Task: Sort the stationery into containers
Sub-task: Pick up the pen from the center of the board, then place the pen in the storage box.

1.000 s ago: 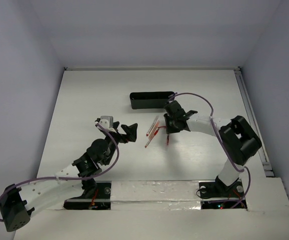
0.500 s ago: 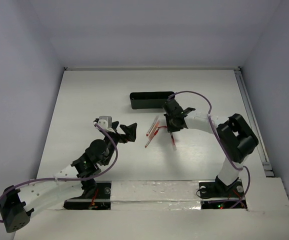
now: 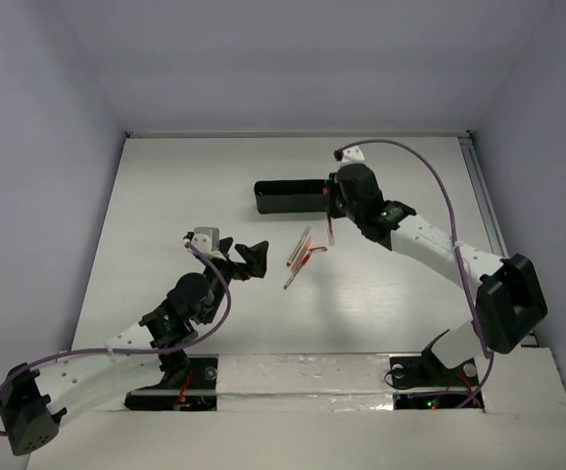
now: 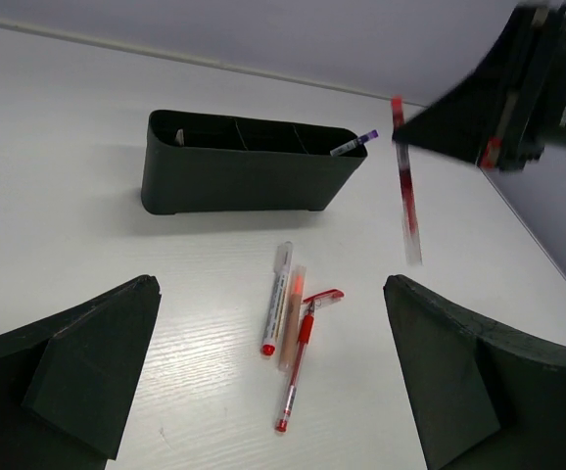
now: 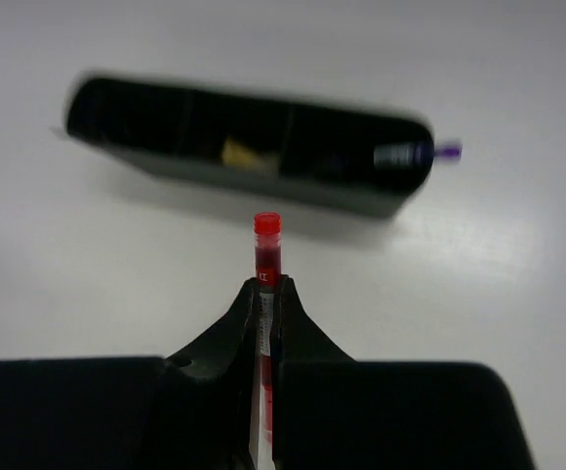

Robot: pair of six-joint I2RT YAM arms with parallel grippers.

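Note:
The black tray (image 3: 285,196) lies at the table's middle back; it also shows in the left wrist view (image 4: 244,174) and the right wrist view (image 5: 244,147). It holds a beige eraser (image 5: 241,154) and a purple-tipped pen (image 5: 415,154). My right gripper (image 3: 334,208) is shut on a red pen (image 5: 266,245), which hangs in the air just in front of the tray's right end (image 4: 404,186). Three pens (image 3: 301,255) lie together on the table. My left gripper (image 3: 249,258) is open and empty, left of them. No scissors show.
On the table lie a white pen with a red end (image 4: 276,308), an orange-tipped one (image 4: 294,313) and a red gel pen (image 4: 298,377) with its loose cap (image 4: 324,297). A rail (image 3: 487,225) runs along the right table edge.
My right gripper has lifted a red pen off the table and carried it up and back toward the tray's right end. The left arm has not moved.

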